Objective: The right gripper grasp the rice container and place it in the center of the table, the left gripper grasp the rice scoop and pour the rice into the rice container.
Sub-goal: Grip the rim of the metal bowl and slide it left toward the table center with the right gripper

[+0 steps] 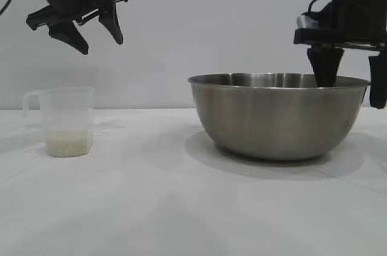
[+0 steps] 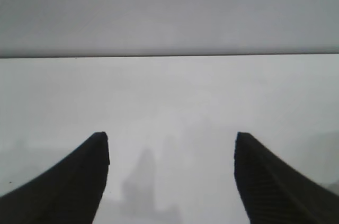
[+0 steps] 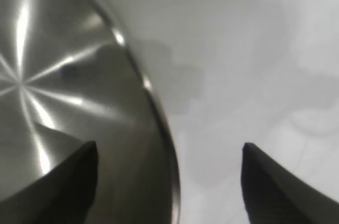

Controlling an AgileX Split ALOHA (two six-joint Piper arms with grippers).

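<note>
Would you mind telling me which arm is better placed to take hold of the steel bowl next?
The right. The right gripper hangs open straddling the rice container's rim, one finger inside, one outside. The left gripper hovers open, high above the rice scoop, far from the bowl.

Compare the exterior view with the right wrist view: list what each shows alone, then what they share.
Only the exterior view shows the rice scoop with rice in its bottom, and the left gripper open above it, holding nothing. Only the right wrist view shows the bowl's empty inside. Both show the rice container, the white table, and the right gripper open, one finger inside the rim, the other outside.
</note>
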